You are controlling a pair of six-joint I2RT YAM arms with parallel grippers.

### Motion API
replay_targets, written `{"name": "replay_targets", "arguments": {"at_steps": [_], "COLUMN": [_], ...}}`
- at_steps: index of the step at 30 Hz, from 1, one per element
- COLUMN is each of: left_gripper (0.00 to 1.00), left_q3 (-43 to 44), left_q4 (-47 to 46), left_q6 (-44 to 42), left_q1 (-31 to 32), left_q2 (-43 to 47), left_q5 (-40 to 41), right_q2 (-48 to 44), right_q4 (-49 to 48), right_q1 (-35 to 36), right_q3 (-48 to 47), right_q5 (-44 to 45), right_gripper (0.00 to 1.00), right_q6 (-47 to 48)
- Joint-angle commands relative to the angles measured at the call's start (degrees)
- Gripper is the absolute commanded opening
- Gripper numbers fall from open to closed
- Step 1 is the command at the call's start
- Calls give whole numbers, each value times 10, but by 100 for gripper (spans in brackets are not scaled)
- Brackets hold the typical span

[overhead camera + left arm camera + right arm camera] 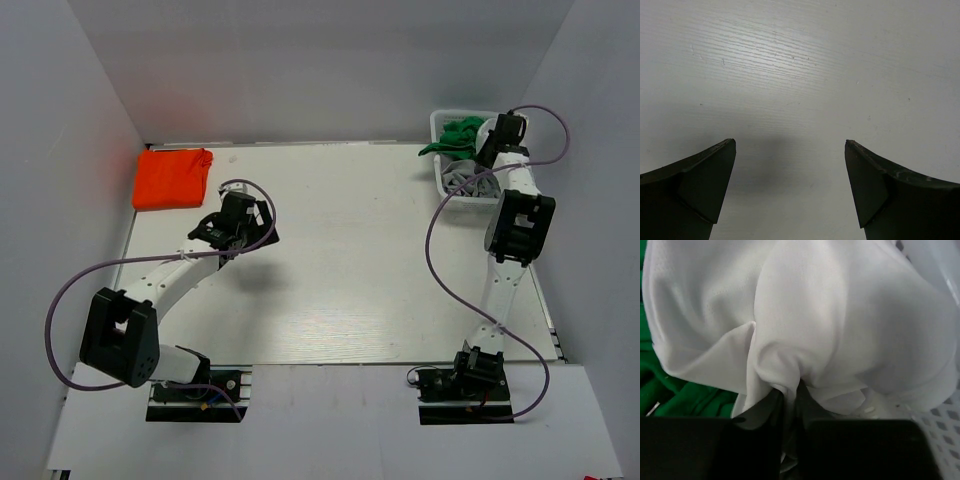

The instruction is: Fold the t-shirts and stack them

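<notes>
Cloth of the white shirt [830, 315] is clenched in the right tool [790, 388], bunched just ahead of its tips inside the basket [940, 420], green shirt [685, 395] at its left. The left tool [790, 145], spread and empty, hangs over the bench [815, 60], well apart.

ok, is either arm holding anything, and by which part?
Right gripper: jaws shut on a bunched fold of the white t-shirt. Left gripper: jaws open, empty.
</notes>
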State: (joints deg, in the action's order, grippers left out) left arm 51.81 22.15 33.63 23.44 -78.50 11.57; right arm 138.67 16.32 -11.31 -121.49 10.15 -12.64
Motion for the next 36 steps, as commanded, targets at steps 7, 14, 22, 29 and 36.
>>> {"name": "replay_targets", "arguments": {"at_steps": [7, 14, 22, 29, 36], "left_gripper": [100, 100, 100, 100, 100], "left_q3": [8, -9, -25, -36, -46], "left_q4": [-15, -35, -40, -24, 2], "left_q6": [-9, -21, -26, -26, -20], "left_q1": [3, 3, 3, 3, 3], "left_q2": [31, 84, 142, 185, 219], "left_q5": [-1, -29, -39, -39, -23], "right_q2": [-115, -247, -349, -409, -407], "right_q4": [-67, -115, -127, -155, -355], "right_q1": [-4, -2, 10, 42, 111], "right_q3": [-23, -33, -97, -89, -48], "right_q5": [44, 61, -124, -445, -708], "right_gripper": [0, 0, 0, 0, 0], "right_q6": [13, 62, 29, -131, -354]}}
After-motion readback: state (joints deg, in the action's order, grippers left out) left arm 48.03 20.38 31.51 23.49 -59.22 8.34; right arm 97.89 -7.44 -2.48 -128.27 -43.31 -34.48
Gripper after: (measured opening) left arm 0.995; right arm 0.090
